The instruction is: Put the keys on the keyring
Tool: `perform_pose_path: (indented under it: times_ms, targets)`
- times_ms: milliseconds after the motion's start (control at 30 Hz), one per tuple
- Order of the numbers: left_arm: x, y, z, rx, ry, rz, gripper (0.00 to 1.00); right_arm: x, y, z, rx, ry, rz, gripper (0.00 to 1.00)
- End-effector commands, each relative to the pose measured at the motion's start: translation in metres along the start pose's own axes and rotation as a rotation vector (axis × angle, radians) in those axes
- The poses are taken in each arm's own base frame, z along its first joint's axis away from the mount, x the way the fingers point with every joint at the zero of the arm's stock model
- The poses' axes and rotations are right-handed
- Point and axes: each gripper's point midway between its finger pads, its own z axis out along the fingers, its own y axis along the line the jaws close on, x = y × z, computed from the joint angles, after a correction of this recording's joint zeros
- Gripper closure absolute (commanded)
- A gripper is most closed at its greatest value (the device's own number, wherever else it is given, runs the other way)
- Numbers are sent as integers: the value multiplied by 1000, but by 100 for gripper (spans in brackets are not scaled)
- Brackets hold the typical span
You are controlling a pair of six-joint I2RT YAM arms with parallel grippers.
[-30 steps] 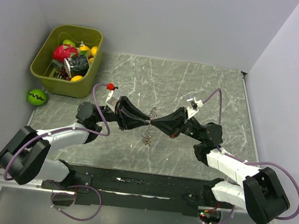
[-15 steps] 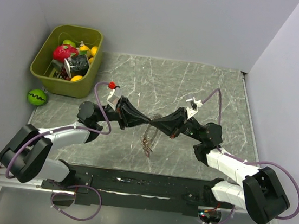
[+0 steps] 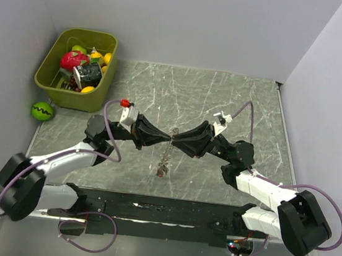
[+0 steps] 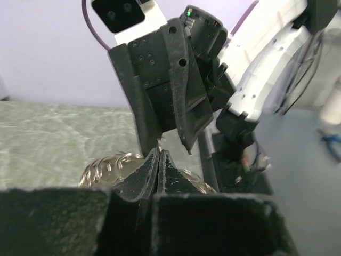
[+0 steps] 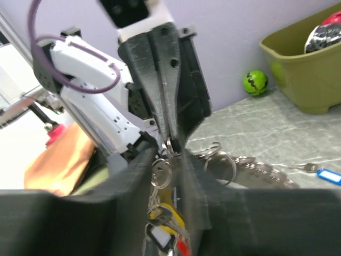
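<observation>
Olive bin (image 3: 62, 98), green ball (image 3: 42, 110)

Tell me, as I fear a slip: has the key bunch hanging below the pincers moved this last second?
Yes. In the top view the key bunch has shifted toward the black base rail at the near edge.

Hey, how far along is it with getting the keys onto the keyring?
Not done yet: a yellow-tagged key hangs with the keyring. In hand: the left gripper is shut on the keyring, and the right gripper stands open around it. Left: a blue-tagged key lies loose on the table.
</observation>
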Motion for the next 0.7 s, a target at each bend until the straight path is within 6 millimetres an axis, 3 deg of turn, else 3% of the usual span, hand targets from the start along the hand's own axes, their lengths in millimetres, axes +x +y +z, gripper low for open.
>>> perform_pose_path:
  times_ms: [0,33,67,200,467,667]
  targets:
    - [-12,6,8,-48,89,252,99,-22,13,4,-38,-65,-81,48]
    - [-19,3,11,-52,93,290,99,-22,13,4,-33,-63,-83,45]
    - [-8,11,7,-89,154,315,99,-22,12,4,-29,-62,-92,42]
    - [-8,13,3,-144,200,393,99,-29,13,1,-10,-68,-123,30]
    - [-21,9,-13,-228,194,524,99,-43,10,-10,61,-75,-208,21]
    - [-16,13,-23,-280,230,520,99,-53,-1,-10,137,-26,-294,11]
